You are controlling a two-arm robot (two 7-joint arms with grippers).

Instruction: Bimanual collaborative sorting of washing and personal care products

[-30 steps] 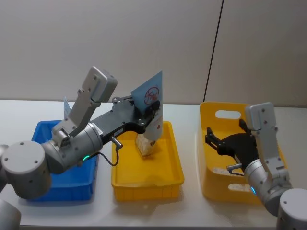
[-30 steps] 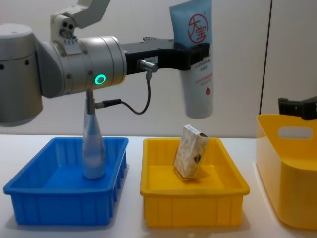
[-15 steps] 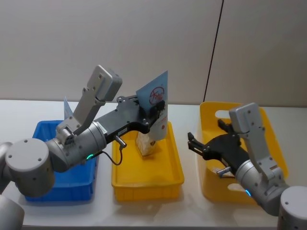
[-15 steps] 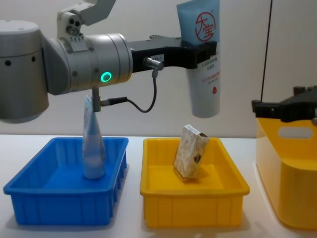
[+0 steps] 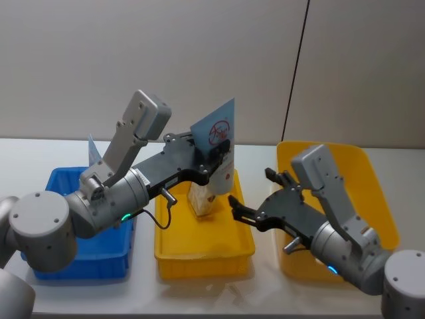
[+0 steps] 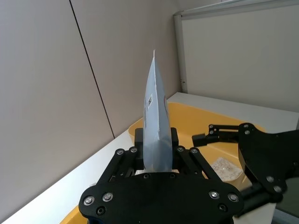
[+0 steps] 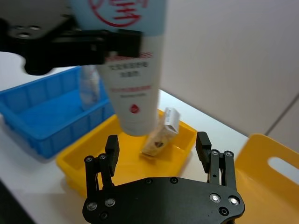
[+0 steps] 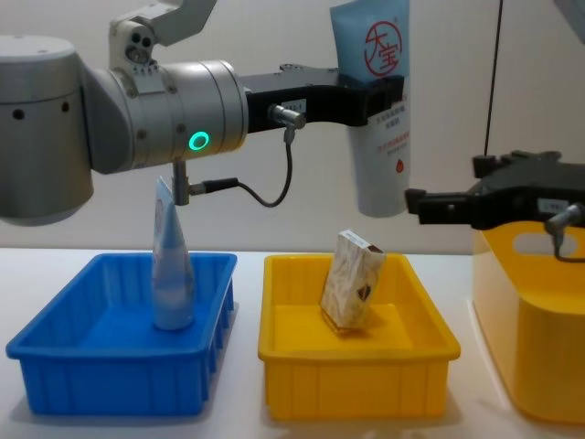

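Left end effector point(image 8: 373, 95) clamps tube point(image 8: 382, 174) high over yellow tray point(image 8: 356, 352); right end effector point(image 7: 157, 142) spread wide, just beside tube.

From here I count 2 pale blue squeeze tubes, namely the raised tube point(image 8: 379, 110) and the standing tube point(image 8: 171, 265), plus 1 patterned cardboard box point(image 8: 352, 279), 1 blue tray point(image 8: 119, 389), 1 yellow tray point(image 8: 356, 380) and 1 taller yellow bin point(image 8: 535, 347).
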